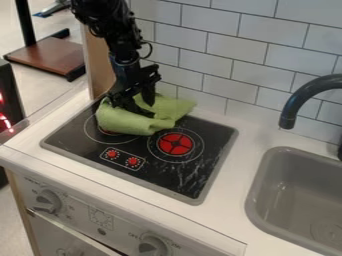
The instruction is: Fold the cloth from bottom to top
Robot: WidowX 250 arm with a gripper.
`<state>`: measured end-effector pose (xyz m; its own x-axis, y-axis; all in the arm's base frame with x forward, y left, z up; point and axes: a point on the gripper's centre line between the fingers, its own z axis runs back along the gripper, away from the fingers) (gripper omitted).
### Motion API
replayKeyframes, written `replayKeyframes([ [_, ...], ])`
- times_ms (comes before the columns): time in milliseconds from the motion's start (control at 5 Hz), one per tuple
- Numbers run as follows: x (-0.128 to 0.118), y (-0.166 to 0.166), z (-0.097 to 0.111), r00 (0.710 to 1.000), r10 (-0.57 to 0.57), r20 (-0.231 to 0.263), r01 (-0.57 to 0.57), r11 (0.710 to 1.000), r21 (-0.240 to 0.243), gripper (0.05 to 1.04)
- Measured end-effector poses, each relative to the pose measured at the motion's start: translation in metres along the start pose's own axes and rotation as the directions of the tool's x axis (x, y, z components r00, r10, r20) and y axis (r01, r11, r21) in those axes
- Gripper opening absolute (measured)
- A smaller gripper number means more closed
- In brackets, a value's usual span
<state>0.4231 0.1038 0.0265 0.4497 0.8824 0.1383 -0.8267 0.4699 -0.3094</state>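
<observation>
- green cloth (pixel 127 122) rumpled on the far left of the black stovetop (pixel 163 177)
- gripper (pixel 142 106) down at the cloth; clenched or released, i cannot tell
- grey sink (pixel 256 187) at right

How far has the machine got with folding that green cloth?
Partly done, it seems: the cloth lies bunched on the stovetop, its near side rounded like a fold. In hand: the gripper is down at the cloth. Left: probably flattening it into a neat fold.

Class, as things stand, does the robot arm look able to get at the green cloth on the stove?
Probably yes: the gripper is right down at the green cloth, and nothing seems to stand between them.
</observation>
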Motion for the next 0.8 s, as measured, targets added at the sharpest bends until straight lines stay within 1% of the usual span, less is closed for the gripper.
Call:
replayKeyframes([
  [200,-0.001,0.001,0.004,1.0,-0.001,-0.027,0.001,1.0,-0.01,1.005],
  [400,0.001,-0.005,0.019,1.0,-0.013,-0.023,0.012,0.999,-0.04,1.009],
  [600,0.003,0.003,0.023,0.999,-0.038,-0.017,0.039,0.999,0.015,1.0],
  [800,0.012,-0.009,0.075,0.995,-0.07,0.077,0.073,0.997,-0.032,1.0],
])
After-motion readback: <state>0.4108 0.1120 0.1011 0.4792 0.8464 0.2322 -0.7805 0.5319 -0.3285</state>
